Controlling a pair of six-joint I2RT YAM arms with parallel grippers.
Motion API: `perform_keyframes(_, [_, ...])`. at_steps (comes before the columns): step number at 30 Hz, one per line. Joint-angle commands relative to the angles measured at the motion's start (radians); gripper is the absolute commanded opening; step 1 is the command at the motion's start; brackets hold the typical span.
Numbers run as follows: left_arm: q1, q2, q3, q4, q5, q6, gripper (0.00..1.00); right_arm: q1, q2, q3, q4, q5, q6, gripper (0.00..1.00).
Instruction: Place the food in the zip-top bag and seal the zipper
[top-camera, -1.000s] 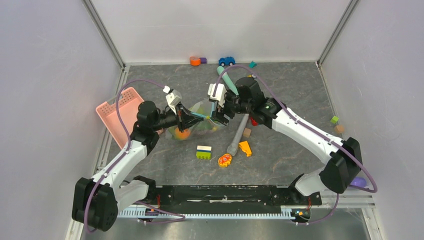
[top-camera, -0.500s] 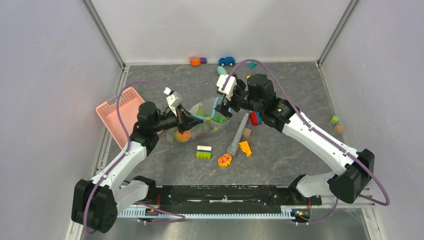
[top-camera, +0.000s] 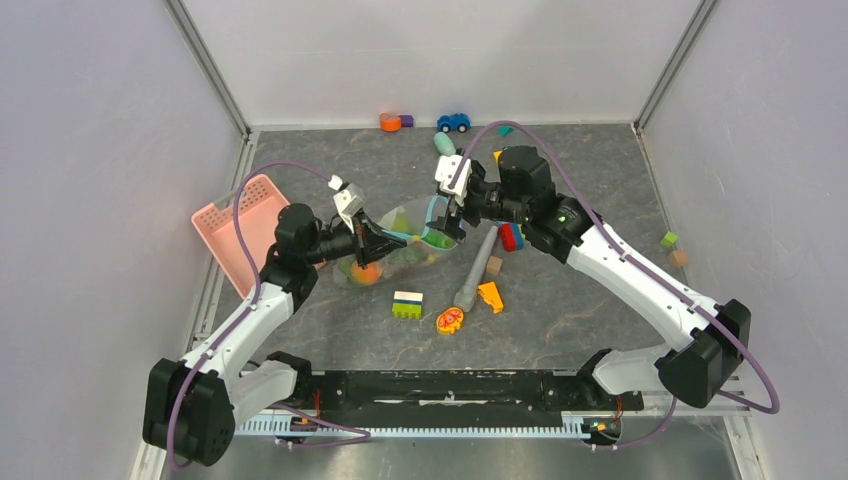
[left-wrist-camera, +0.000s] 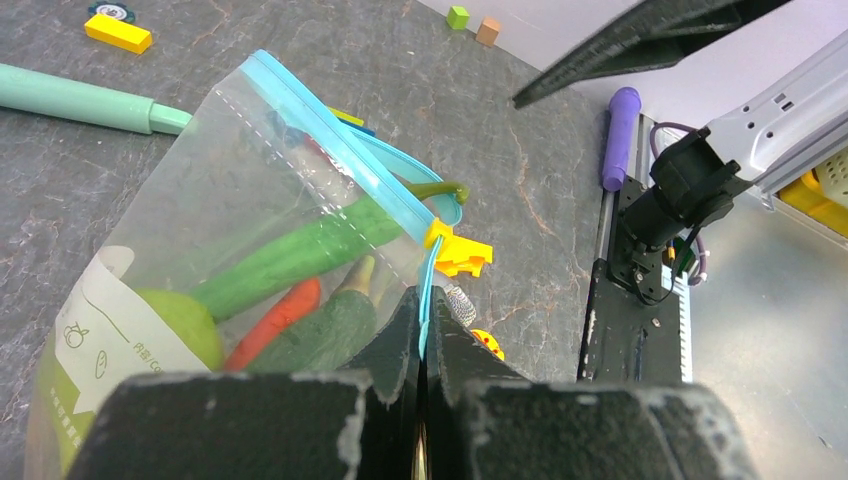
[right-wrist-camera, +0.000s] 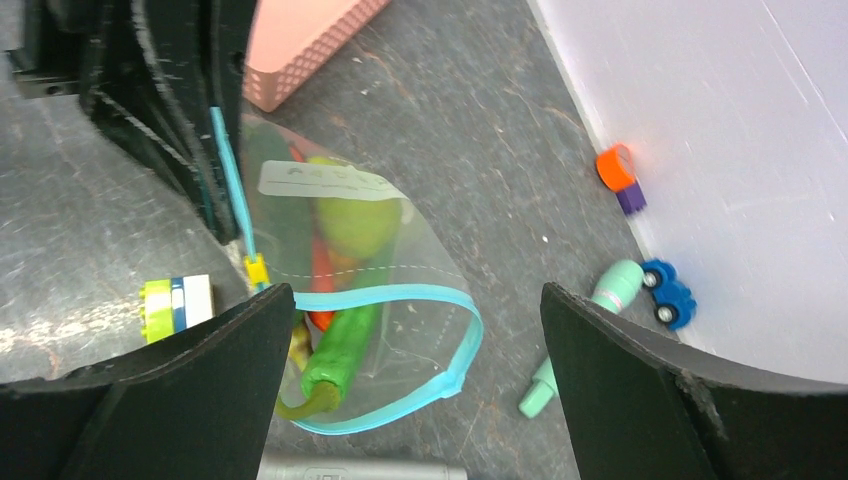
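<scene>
Zip-top bag (top-camera: 400, 238), clear plastic, lying left-right, teal zipper (left-wrist-camera: 340, 150) mouth gaping right; left gripper (left-wrist-camera: 422, 310) jaws clamp zipper, right gripper (top-camera: 450, 215) jaws apart.

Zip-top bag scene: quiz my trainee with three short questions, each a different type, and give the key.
1. Fill in: the right gripper stands ____ near the mouth of the zip-top bag.
2. Which one clamps the zipper? A) left gripper B) right gripper C) neither
3. True or false: the bag's mouth is sealed shut.
Key: 1 open; 2 A; 3 false.
</scene>
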Motion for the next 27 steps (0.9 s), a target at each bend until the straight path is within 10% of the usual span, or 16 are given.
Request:
perform_keyframes(1, [-0.004, -0.016, 0.013, 0.005, -0.01, 0.053, 0.02, -0.001, -0.018, 0.02, -0.013, -0.157, -0.076, 0.98])
perform_keyframes(27, [-0.004, -0.031, 0.055, -0.021, -0.007, 0.051, 0.02, 0.06, 0.24, 0.22, -0.286, -0.212, -0.233, 0.52])
